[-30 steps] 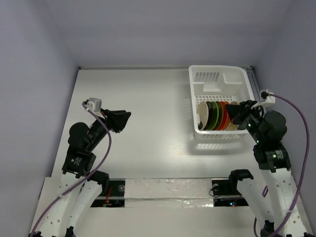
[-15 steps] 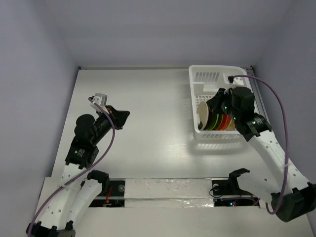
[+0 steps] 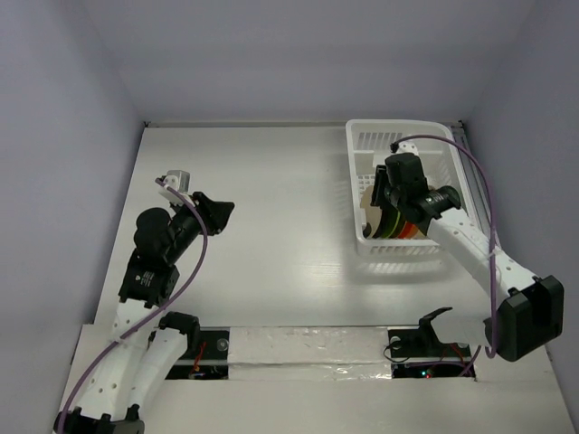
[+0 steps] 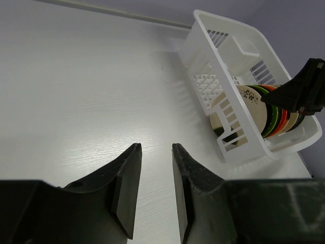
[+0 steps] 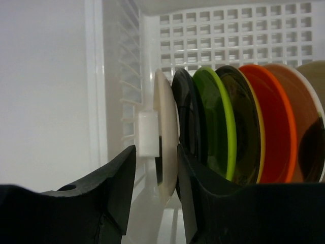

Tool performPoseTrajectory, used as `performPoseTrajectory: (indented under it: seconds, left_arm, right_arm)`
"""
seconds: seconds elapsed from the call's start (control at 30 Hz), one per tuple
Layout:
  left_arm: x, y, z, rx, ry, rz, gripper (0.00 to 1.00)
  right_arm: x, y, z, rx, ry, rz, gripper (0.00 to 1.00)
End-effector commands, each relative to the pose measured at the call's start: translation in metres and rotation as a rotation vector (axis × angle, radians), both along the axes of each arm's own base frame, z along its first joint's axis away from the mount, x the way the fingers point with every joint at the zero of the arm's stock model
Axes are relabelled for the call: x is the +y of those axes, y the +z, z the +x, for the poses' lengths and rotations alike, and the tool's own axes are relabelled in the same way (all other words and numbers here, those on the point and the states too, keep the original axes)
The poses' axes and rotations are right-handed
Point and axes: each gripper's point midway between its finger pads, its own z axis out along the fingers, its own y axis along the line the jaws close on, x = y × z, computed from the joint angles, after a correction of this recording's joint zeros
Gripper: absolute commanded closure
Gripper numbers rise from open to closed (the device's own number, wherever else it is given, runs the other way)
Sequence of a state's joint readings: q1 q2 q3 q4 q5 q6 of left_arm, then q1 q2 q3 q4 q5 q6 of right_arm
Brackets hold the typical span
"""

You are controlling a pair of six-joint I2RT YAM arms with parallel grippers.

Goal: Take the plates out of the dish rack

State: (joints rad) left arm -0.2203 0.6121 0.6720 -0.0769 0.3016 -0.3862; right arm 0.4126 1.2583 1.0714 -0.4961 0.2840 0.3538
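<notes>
Left gripper (image 3: 217, 210) hovers at the table's (image 3: 271, 172) 9 o'clock, fingers narrowly apart, empty. Rack (image 3: 398, 127) sits at 2 o'clock; plates (image 3: 391, 226) stand on edge at its 6 o'clock end. Right gripper (image 5: 155, 152) straddles the cream plate (image 5: 166, 127), fingers narrowly parted, not yet clamped. Centre the rim, close firmly, and lift vertically, clear of the black plate (image 5: 185, 117).

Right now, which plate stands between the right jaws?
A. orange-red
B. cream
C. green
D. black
B: the right wrist view shows the cream plate standing edge-on in the gap between the open right jaws.
</notes>
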Motion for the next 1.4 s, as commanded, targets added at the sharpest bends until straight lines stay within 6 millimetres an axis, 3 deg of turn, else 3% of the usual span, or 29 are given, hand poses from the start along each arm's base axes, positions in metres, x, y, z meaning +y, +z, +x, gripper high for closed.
performPoseTrajectory:
  seconds: [0.0,0.23,0.3,0.47,0.73,0.87,1.0,1.17,1.23,1.37]
  left_arm:
    - [0.003,0.031,0.0,-0.085,0.009,-0.013,0.72]
    - [0.001,0.04,-0.006,-0.121,-0.013,-0.02,0.72]
    - [0.0,0.04,-0.006,-0.121,-0.017,-0.022,0.72]
    - [-0.003,0.043,-0.009,-0.135,-0.043,-0.031,0.71]
    - [-0.002,0.049,-0.013,-0.158,-0.038,-0.035,0.71]
    - [-0.002,0.051,-0.016,-0.165,-0.038,-0.032,0.7]
    - [-0.004,0.052,-0.017,-0.168,-0.045,-0.033,0.7]
    - [-0.003,0.052,-0.018,-0.166,-0.037,-0.033,0.7]
    - [-0.002,0.052,-0.018,-0.168,-0.029,-0.032,0.7]
    - [0.002,0.051,-0.016,-0.16,-0.002,-0.027,0.69]
  right_arm:
    - [-0.012,0.015,0.012,-0.035,-0.068,-0.059,0.58]
    - [-0.014,-0.008,0.02,0.017,-0.109,-0.141,0.66]
    - [-0.017,-0.009,0.02,0.026,-0.127,-0.178,0.69]
    - [0.002,-0.001,0.016,0.016,-0.112,-0.263,0.75]
    - [0.003,-0.009,0.01,0.07,-0.134,-0.469,0.98]
    - [-0.003,0.005,0.01,0.038,-0.166,-0.508,1.0]
    - [-0.002,0.033,0.008,-0.022,-0.185,-0.512,1.0]
    - [0.002,0.075,0.004,-0.112,-0.208,-0.492,1.0]
    - [-0.003,0.086,0.001,-0.124,-0.217,-0.494,1.0]
    - [-0.008,0.125,-0.011,-0.193,-0.254,-0.464,1.0]
